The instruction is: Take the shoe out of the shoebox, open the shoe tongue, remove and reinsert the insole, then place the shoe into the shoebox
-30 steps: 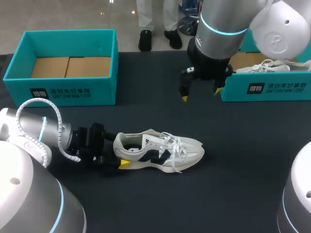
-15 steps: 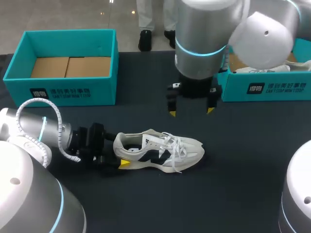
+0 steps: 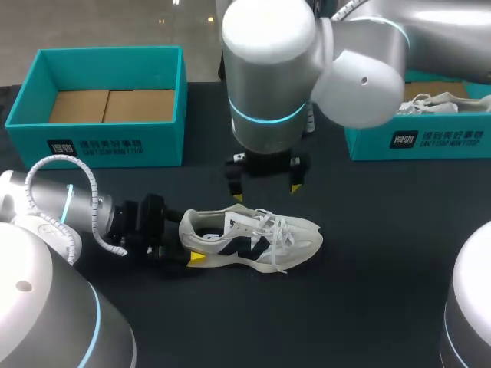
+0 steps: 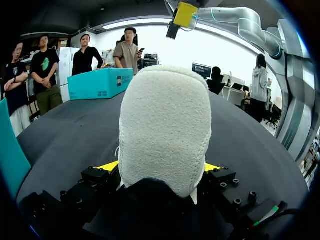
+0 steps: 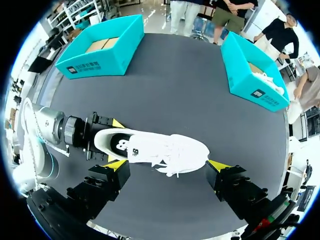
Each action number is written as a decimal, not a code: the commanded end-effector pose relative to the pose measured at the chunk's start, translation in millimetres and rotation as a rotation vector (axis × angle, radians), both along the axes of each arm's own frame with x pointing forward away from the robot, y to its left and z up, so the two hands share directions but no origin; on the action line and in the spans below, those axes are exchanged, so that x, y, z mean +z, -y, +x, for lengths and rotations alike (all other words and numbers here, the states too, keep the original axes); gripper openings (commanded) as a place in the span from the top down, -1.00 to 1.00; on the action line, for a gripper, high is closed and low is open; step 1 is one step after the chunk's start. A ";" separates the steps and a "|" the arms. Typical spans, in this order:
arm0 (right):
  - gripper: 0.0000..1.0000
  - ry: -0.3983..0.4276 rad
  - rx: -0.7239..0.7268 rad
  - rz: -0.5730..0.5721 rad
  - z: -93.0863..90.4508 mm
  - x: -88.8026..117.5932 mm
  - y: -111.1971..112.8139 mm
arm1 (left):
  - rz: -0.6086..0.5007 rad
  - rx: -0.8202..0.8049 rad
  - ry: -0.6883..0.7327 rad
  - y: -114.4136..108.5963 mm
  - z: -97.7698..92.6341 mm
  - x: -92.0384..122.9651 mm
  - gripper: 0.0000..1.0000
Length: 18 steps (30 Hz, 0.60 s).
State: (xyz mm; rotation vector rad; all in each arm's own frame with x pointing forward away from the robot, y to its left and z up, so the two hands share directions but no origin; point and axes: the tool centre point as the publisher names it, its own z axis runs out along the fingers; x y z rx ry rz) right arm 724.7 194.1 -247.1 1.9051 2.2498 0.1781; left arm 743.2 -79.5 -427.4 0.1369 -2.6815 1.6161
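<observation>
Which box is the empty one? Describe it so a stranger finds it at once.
On the dark table, two teal boxes stand along the far edge. The empty box is the one on the left arm's side. Only bare cardboard shows inside it, while the other box holds a white shoe.

Two teal boxes, the left box (image 3: 100, 144) and the right box (image 3: 430, 142). Two white shoes in sight: the loose shoe (image 3: 253, 239) lying out on the table (image 3: 368, 291), the boxed shoe (image 3: 437, 102) in the right box (only partly showing). And two grippers, left gripper (image 3: 184, 244) and right gripper (image 3: 265, 192).
</observation>
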 end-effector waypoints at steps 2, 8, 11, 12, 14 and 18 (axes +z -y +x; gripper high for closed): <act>-1.00 0.013 0.000 -0.043 -3.4 -5.6 -16.3 | 0.004 0.000 0.000 0.9 0.7 -1.7 1.00; -1.00 0.013 0.000 -0.043 -3.4 -5.6 -16.3 | 0.004 0.000 0.000 0.9 0.7 -1.7 1.00; -1.00 0.013 0.000 -0.043 -3.4 -5.6 -16.3 | 0.004 0.000 0.000 0.9 0.7 -1.7 1.00; -1.00 0.013 0.000 -0.043 -3.4 -5.6 -16.3 | 0.004 0.000 0.000 0.9 0.7 -1.7 1.00; -1.00 0.025 -0.008 -0.048 -3.5 -9.1 -18.9 | 0.004 0.000 0.000 0.9 0.7 -1.7 1.00; -1.00 0.035 -0.062 -0.087 -2.7 -28.3 -26.7 | 0.004 0.000 0.000 0.9 0.7 -1.7 1.00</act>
